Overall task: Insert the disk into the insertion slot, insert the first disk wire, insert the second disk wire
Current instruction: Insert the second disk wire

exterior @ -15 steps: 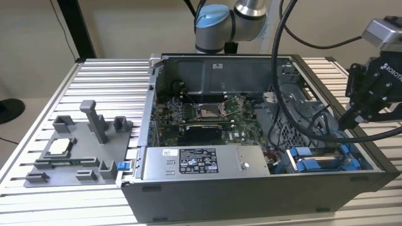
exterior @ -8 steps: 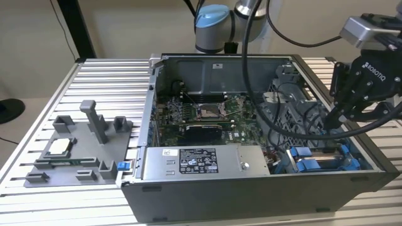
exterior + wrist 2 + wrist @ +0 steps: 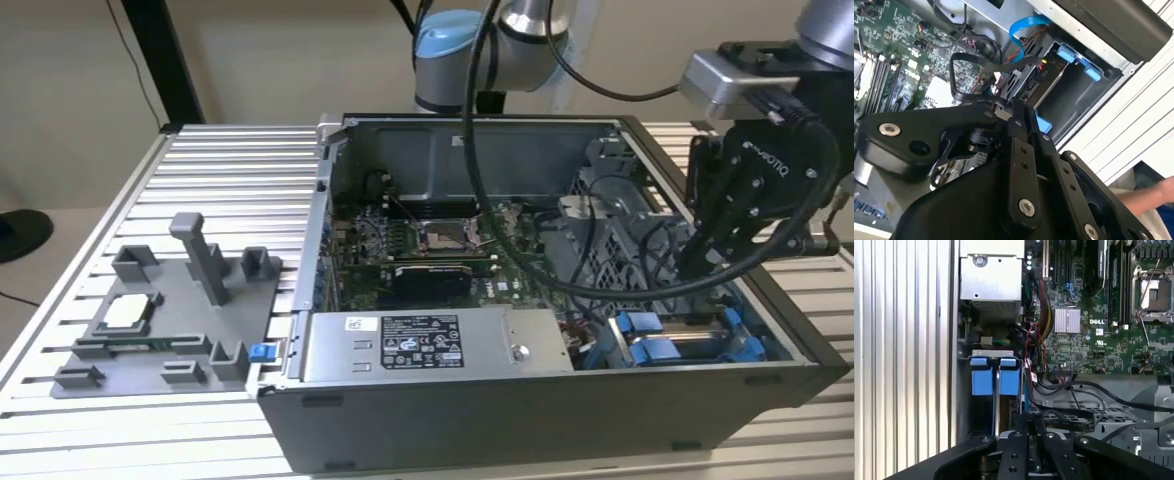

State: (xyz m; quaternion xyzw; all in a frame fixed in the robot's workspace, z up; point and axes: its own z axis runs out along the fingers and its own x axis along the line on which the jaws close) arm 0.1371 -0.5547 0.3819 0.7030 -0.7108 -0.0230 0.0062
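The black claw (image 3: 1021,112), fingers pressed together, is hovering near the blue-framed silver disk (image 3: 995,376); loose black cables (image 3: 1074,390) risk snagging it.

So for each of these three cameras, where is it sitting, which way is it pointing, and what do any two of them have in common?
Exterior view: off the arm, above the open grey computer case, looking down into it; the black gripper and arm show.
First wrist view: on the arm, facing down at the green motherboard and bright blue plastic drive-bay tabs; the gripper's black linkage shows.
Second wrist view: on the arm, angled past the gripper toward the drive bay.
Shared: both wrist views show the blue tabs and motherboard.
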